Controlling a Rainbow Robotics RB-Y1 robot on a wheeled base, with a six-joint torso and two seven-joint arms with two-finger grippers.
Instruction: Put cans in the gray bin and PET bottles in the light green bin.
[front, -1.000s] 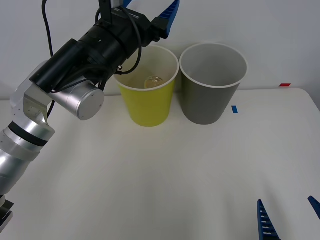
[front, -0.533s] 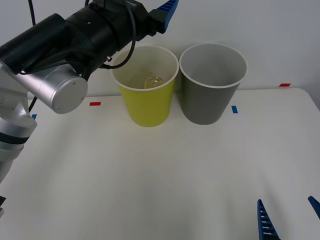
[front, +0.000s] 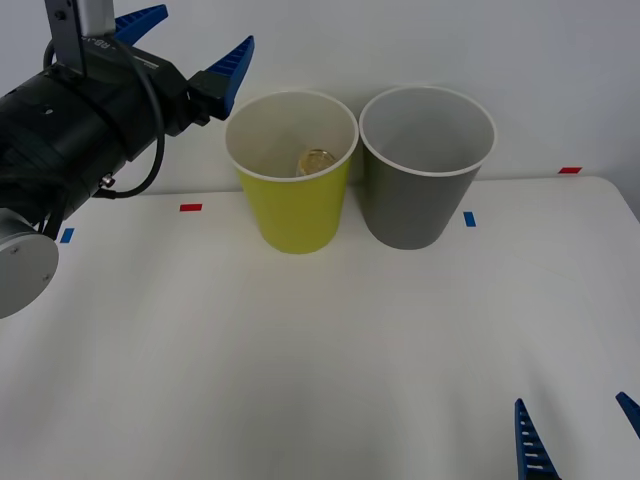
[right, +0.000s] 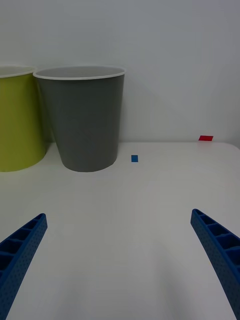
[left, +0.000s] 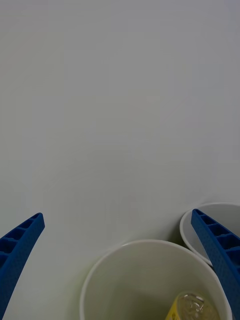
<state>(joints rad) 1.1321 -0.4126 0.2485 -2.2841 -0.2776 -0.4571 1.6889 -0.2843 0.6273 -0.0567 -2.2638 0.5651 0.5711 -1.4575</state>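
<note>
Left gripper (front: 190, 45): raised above and left of the bins, blue fingers spread wide, holding nothing.
Light green bin (front: 295, 215): upright on the table (front: 300, 360); the PET bottle (front: 317, 160) lies inside, its clear end up, body mostly hidden below the rim; what looks like a yellow label shows from the left wrist.
Gray bin (front: 415, 205): upright, just right of the green one; bottom unseen.
Right gripper (front: 578, 435): low at the table's near right corner, fingers apart, only tips visible.

Both bins (front: 295, 205) smooth matt plastic; table (front: 300, 350) matt.
</note>
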